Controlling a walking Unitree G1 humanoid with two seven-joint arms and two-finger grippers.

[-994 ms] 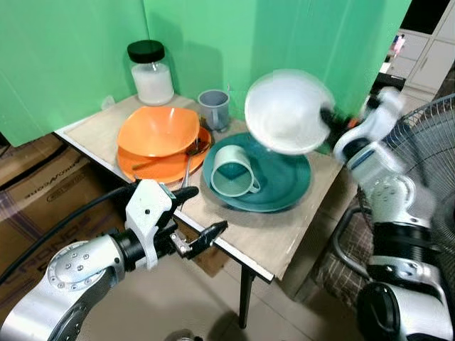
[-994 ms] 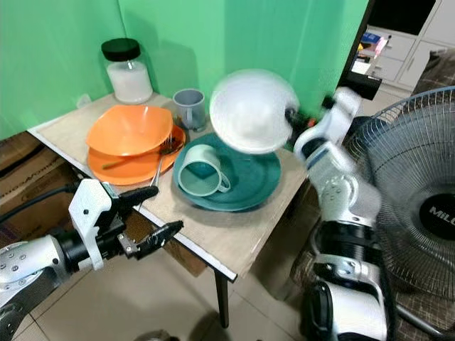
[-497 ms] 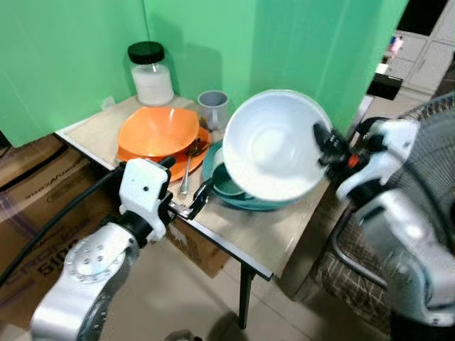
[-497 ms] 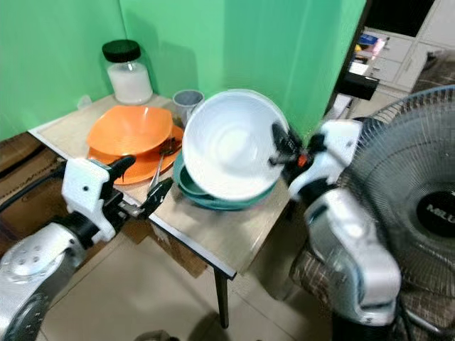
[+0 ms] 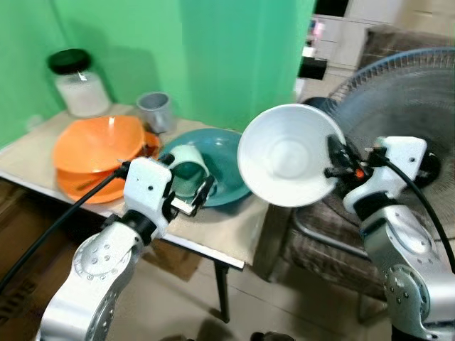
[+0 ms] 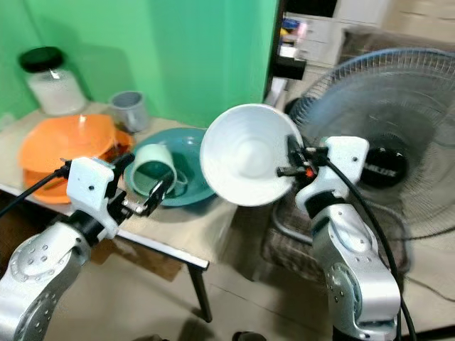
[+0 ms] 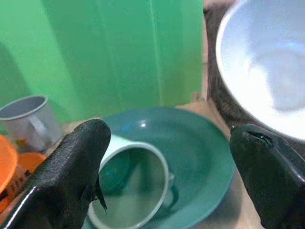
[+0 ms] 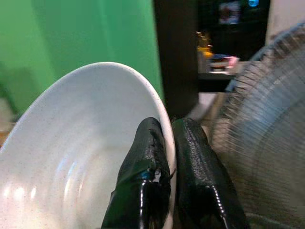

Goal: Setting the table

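Green backdrop and small table (image 5: 213, 231): right gripper (image 8: 167, 157) pinches the white bowl (image 5: 288, 156) by its rim, tilted, beyond the table edge; left gripper (image 7: 167, 157), spread, faces the mug (image 7: 133, 186) ahead.

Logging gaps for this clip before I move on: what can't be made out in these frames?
- Fork on the orange plate: hidden behind the left gripper in the eye views.
- Jar contents: blurred.
- Orange bowl: cut off by the left wrist view's edge.
- White bowl underside: faces away; right gripper pinches its rim.
- Fan label: too blurred.
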